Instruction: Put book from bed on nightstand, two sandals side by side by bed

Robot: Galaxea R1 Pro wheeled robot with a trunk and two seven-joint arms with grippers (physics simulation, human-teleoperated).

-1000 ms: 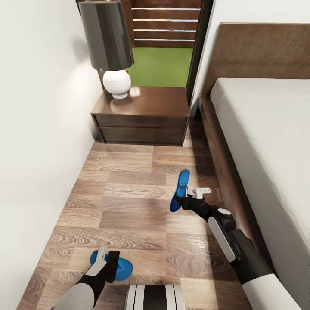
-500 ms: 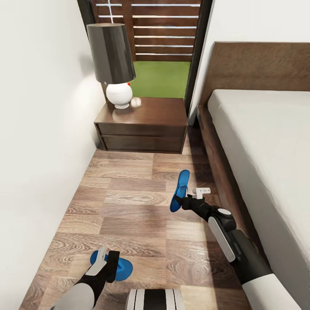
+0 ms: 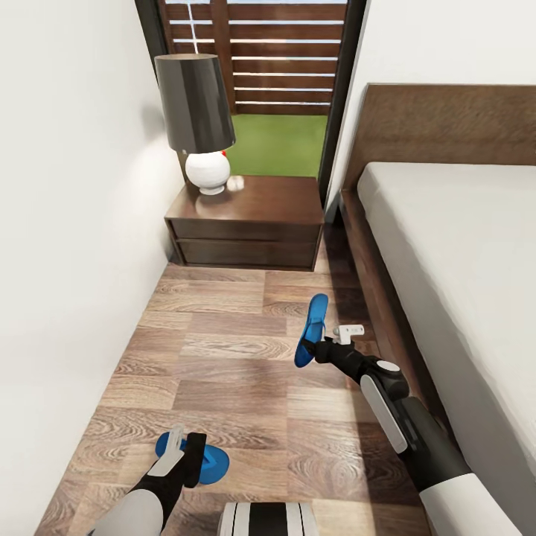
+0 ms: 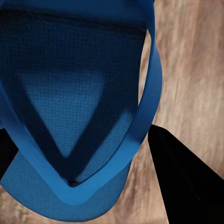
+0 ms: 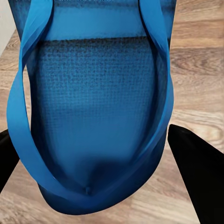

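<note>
The left gripper [image 3: 181,452] is carrying one bright blue flat flip-flop sandal [image 3: 202,463] low over the brown wood-plank floor [image 3: 223,350], judged ready for setting down. Its fingers are pinching the sandal. Ahead, the low dark-brown wooden nightstand [image 3: 249,223] is bearing a white-based lamp with a dark shade [image 3: 196,119]. The right gripper [image 3: 321,344] is clamping the second blue flip-flop sandal [image 3: 310,329], tilted on edge, just beside the dark-brown-framed bed with light grey mattress [image 3: 447,246], where the pair belongs.
</note>
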